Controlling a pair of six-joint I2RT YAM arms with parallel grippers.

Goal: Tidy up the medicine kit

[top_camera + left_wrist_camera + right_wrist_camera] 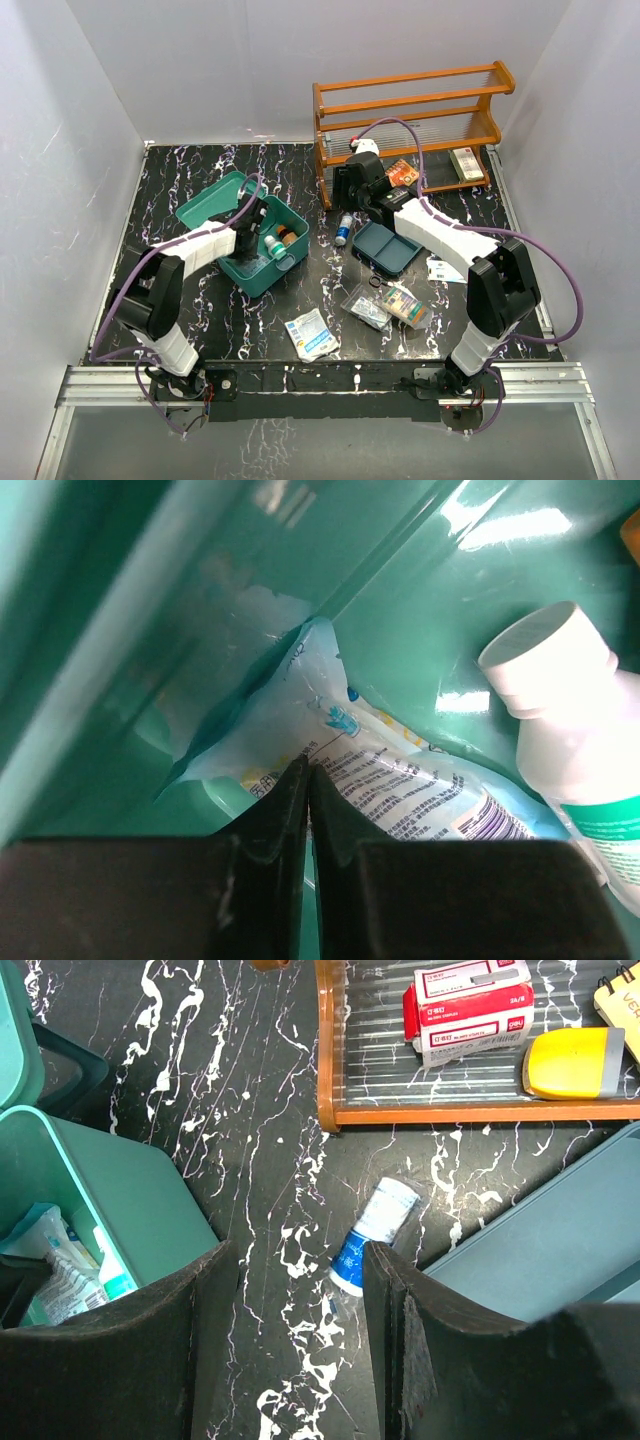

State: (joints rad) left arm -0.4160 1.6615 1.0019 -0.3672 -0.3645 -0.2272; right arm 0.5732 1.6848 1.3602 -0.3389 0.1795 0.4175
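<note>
The medicine kit (262, 262) is a teal box standing open at centre left, its lid (212, 200) lying back. It holds a white bottle (570, 710) and a brown one (287, 238). My left gripper (258, 232) is down inside the kit; in the left wrist view it (307, 770) is shut on the edge of a clear printed packet (400, 780) that leans against the kit wall (400, 610). My right gripper (297, 1260) is open above the table, with a small blue and white bottle (372, 1230) lying just beyond its right finger (400, 1300).
An orange wooden rack (410, 120) stands at the back right, holding a red and white box (470, 1005) and a yellow item (575, 1060). A dark blue divided tray (387, 248) lies right of the small bottle. Loose packets (312, 333) (385, 305) (445, 268) lie near the front.
</note>
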